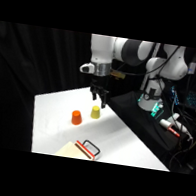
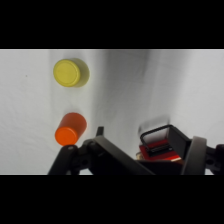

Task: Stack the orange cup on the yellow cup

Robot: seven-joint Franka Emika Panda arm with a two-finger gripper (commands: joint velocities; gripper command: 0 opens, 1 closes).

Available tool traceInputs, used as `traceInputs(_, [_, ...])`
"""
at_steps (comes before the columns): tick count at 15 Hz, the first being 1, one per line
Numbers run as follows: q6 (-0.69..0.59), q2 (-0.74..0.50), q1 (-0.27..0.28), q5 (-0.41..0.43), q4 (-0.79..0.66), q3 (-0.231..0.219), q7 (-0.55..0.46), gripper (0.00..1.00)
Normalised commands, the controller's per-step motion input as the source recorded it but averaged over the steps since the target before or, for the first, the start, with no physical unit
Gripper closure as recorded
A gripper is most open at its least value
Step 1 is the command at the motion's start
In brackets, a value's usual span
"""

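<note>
Orange plastic is being shown at the left in the side view: the orange cup (image 1: pixel 76 117) is standing upside down on the white table (image 1: pixel 125 140), apart from everything else. Just beside it to the right, the yellow cup (image 1: pixel 95 112) is standing, and the table is being overhung by the gripper (image 1: pixel 97 100), which is carrying nothing. It is fully spread. Nearer the front edge, a red and black object (image 1: pixel 89 149) is lying flat.
</note>
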Motion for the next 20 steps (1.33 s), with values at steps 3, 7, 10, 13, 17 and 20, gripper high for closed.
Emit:
traceInputs(3, [0.02,0.01,-0.023,-0.033,0.02,0.004,0.01,0.0])
traceInputs(7, [0.04,0.06,-0.075,-0.085,0.13,-0.048,-0.03,0.0])
traceInputs(10, [0.01,0.11,-0.1,-0.112,0.22,-0.069,-0.05,0.0])
traceInputs(13, [0.01,0.18,-0.102,-0.111,0.29,-0.074,-0.05,0.0])
traceInputs(17, [0.0,0.24,-0.097,-0.058,0.35,-0.064,-0.06,0.0])
traceInputs(20, [0.05,0.29,-0.081,0.006,0.35,-0.036,-0.07,0.0])
